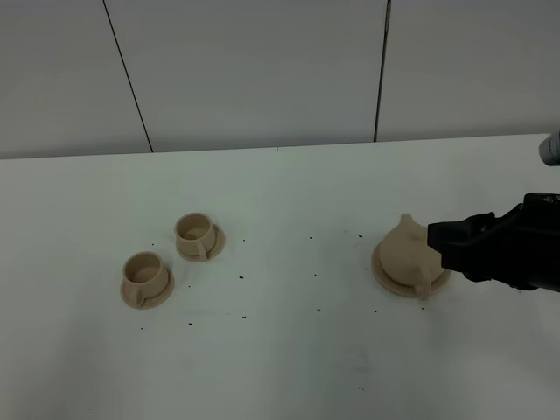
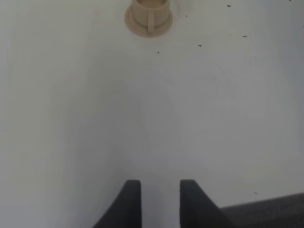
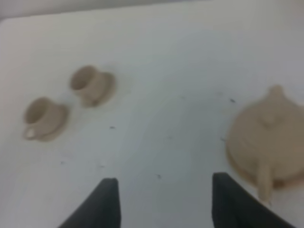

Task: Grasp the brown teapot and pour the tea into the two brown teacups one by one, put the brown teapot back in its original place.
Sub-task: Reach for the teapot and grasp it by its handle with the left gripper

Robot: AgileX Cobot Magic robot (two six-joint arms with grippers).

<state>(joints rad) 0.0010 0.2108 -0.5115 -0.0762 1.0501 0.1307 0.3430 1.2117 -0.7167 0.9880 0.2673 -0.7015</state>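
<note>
Soft, even light casts faint shadows, and the right wrist view (alone) is blurred.

Nothing to read here, folks

Honestly, not a single letter, logo or number on anything: the brown teapot is plain matte tan, same for the back teacup and the front teacup. The white table and the wall panels carry no print either. The little dark specks on the table are just specks, not writing, and the right wrist view is too blurry to read anyway.
</note>
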